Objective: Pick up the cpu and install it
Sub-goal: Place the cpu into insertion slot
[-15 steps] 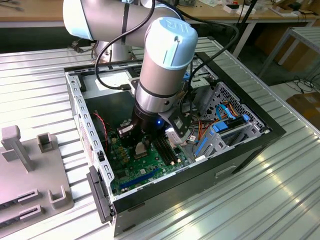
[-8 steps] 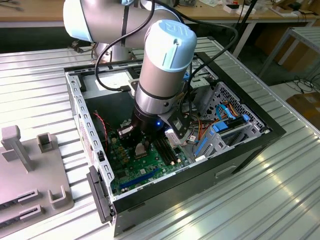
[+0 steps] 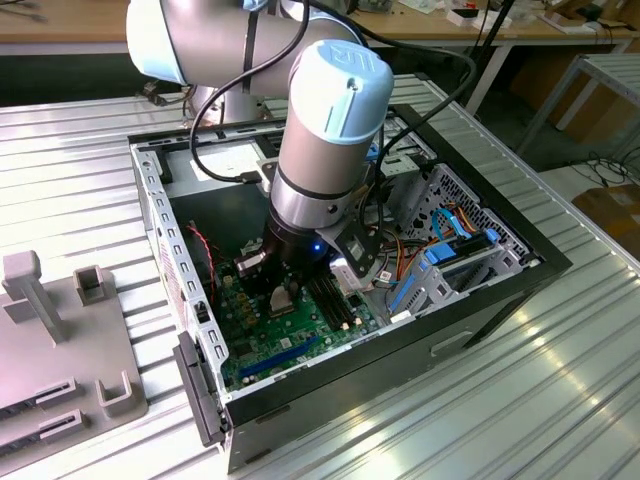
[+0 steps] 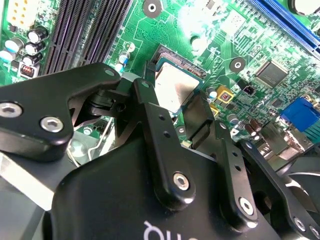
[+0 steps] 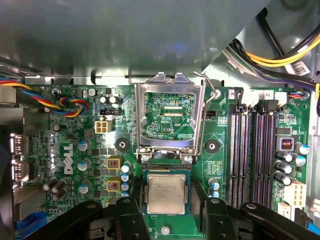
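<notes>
- cpu (image 5: 165, 194), a pale silvery square, is just over the black socket (image 5: 165, 169) on the green motherboard (image 5: 222, 170). In the second wrist view the cpu (image 4: 175, 86) is seen at a slant.
- In both wrist views the gripper (image 5: 167, 212) (image 4: 172, 102) straddles the cpu, with its black links close against two opposite sides. Whether it clamps the chip or merely flanks it, I cannot tell.
- The first wrist view looks straight down and shows the metal load plate (image 5: 167, 112) swung up and open just beyond the cpu, with the wire lever (image 5: 209, 117) raised beside it.
- That view also takes in the black memory slots (image 5: 250, 150) to one side and a bundle of coloured wires (image 5: 65, 102) to the other.
- The second wrist view shows a dark grey chip (image 4: 271, 73) soldered to the board and a blue slot (image 4: 285, 20), both well apart from the cpu.
- The exterior view gives the wider setting: the arm (image 3: 330, 130) reaches down into an open computer case (image 3: 430, 340) lying on a ribbed metal table (image 3: 500, 420), with the gripper (image 3: 285, 275) low over the board.
- A grey fixture (image 3: 50, 340) sits on the table at the exterior view's left, well apart from the case.
</notes>
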`<state>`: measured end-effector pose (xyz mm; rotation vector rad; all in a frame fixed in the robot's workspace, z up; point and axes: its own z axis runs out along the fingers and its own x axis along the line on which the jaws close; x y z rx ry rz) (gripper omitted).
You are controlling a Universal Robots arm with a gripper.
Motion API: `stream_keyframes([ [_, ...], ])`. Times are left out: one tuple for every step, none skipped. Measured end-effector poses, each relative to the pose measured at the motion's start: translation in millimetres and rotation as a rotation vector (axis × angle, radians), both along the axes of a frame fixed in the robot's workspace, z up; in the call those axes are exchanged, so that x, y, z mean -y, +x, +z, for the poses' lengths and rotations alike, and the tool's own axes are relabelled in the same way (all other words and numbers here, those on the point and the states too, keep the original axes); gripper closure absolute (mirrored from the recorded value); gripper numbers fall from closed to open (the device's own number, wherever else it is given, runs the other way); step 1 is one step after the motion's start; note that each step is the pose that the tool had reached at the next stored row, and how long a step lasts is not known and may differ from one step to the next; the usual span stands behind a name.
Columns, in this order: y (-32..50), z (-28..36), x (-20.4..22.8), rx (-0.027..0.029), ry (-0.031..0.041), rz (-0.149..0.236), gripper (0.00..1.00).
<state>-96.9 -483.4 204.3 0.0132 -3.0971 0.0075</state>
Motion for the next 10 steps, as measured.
stream_keyframes([
  [0.0, -0.3, 0.0, 0.0, 0.0001, 0.0, 0.53],
  [0.0, -0.6, 1.3, 0.0001, 0.0008, 0.001, 0.53],
  [0.0, -0.7, 2.2, 0.0, 0.0011, 0.002, 0.53],
  [-0.1, -0.9, 2.3, 0.0001, 0.0015, 0.002, 0.53],
  [-0.1, -1.1, 2.3, 0.0002, 0.0018, 0.002, 0.53],
  [-0.1, -1.4, 2.4, 0.0004, 0.0018, 0.002, 0.53],
  [-0.1, -1.7, 2.5, 0.0006, 0.0018, 0.003, 0.53],
  [-0.1, -1.9, 2.5, 0.0007, 0.0018, 0.003, 0.53],
  [-0.1, -2.1, 2.5, 0.0008, 0.0018, 0.004, 0.53],
  [0.0, -2.5, 2.4, 0.0011, 0.0019, 0.005, 0.53],
])
